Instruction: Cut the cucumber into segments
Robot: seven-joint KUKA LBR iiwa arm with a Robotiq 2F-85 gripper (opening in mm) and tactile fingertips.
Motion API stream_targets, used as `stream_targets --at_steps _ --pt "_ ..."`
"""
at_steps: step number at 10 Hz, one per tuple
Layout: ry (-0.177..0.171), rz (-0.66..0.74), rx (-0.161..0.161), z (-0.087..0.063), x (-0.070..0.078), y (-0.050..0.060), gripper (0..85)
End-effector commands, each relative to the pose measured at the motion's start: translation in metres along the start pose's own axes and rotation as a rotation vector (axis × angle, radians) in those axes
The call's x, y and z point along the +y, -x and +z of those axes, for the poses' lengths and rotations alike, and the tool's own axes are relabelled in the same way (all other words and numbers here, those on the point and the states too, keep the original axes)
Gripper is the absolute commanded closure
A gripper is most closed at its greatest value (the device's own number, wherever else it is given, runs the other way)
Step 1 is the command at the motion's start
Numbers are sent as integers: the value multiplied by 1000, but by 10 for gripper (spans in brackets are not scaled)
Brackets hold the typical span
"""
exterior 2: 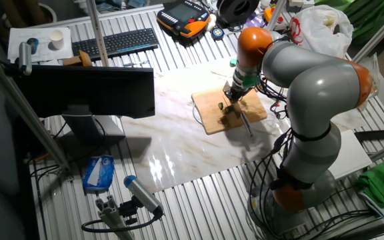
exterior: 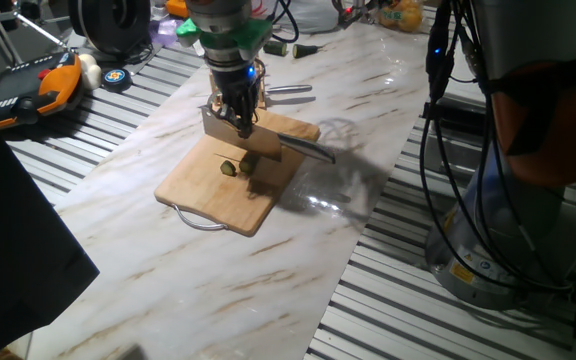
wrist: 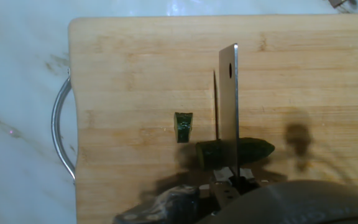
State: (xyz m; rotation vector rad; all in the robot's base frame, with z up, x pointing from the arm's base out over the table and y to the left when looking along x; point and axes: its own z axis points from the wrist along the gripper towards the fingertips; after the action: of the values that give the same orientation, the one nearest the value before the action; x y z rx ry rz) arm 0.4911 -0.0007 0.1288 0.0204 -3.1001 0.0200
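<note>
Cucumber (wrist: 235, 152) lies across the board (wrist: 135, 74), directly under the knife (wrist: 229, 106); one segment (wrist: 183, 126) sits apart to its left. Likely light, firm, slick-skinned, prone to rolling (best pinned mid-length, I judge). Gripper (exterior: 240, 122) grips the knife, jaws closed on its blade's top edge. Hand view shows blade-to-cucumber alignment; fixed views show the cucumber small, plus knife, board, arm and counter (exterior: 268, 270).
</note>
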Motion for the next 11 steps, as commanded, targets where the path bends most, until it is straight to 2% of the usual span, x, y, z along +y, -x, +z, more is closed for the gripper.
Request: stream_targets --at_steps 1,3,6,11 --pt "-2 5 0 1 1 -3 843" --pt "2 8 0 2 2 -4 843" --pt "4 2 -3 0 -2 4 843" --pt "14 2 -14 9 0 10 843"
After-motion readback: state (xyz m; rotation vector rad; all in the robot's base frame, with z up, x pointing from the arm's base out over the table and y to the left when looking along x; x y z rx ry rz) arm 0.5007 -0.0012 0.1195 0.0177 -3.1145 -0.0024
